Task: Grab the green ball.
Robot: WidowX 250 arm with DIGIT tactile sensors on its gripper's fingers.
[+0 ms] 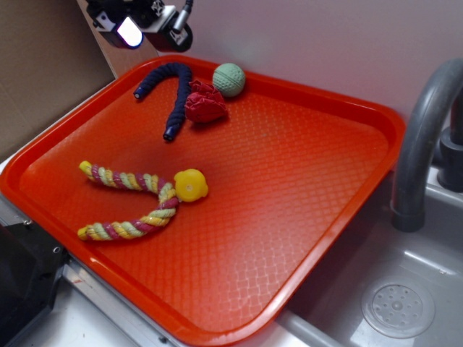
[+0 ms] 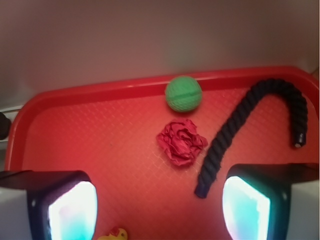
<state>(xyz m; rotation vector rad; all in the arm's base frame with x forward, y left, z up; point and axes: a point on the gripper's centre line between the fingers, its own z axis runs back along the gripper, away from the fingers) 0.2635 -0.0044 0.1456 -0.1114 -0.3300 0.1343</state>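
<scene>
The green ball (image 1: pixel 229 79) is pale mint with a ridged surface and rests near the far rim of the red tray (image 1: pixel 340 108). In the wrist view the green ball (image 2: pixel 183 93) lies at the top middle, beyond a crumpled red cloth (image 2: pixel 181 141). My gripper (image 1: pixel 148 29) hangs high above the tray's far left corner, well left of the ball. In the wrist view the gripper (image 2: pixel 159 207) is open and empty, with its glowing pads wide apart at the bottom corners.
A dark blue rope (image 1: pixel 172 94) curves beside the red cloth (image 1: pixel 205 103). A striped rope (image 1: pixel 126 206) and a yellow rubber duck lie at the tray's left. A grey faucet (image 1: pixel 423 137) and sink (image 1: pixel 398 307) stand at the right.
</scene>
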